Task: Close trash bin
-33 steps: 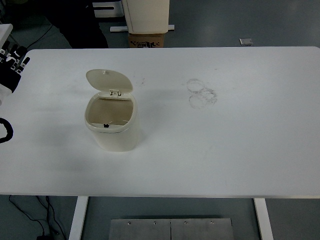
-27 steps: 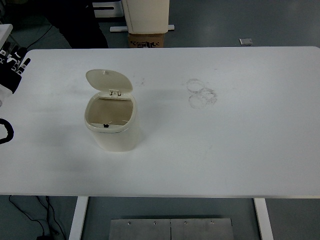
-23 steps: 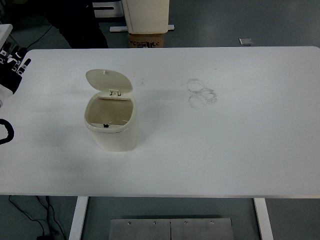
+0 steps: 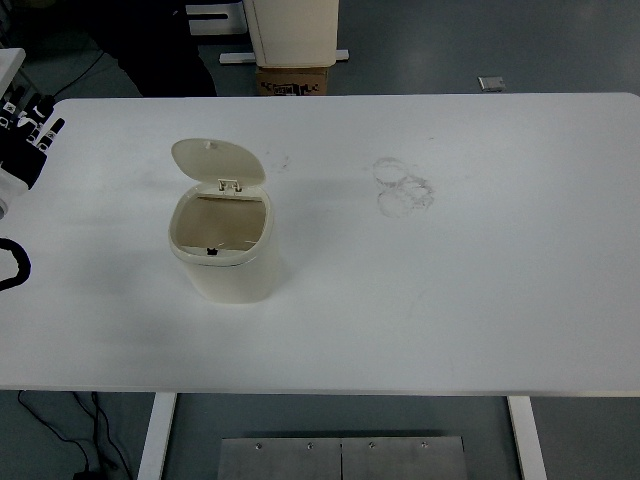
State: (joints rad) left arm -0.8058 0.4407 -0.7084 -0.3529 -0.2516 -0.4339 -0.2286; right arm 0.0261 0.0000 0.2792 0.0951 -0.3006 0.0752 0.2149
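A small cream trash bin stands on the left half of the white table. Its lid is tipped back on a hinge at the far rim, so the inside shows. My left hand sits at the picture's left edge, well to the left of the bin and slightly farther back, with its fingers extended and holding nothing. The right arm does not show.
A black looped cable lies at the table's left edge. Faint ring marks stain the table right of centre. Beyond the far edge stand a cardboard box and a white unit.
My left hand has crept slightly to the right at the left edge. The bin and its lid have not moved.
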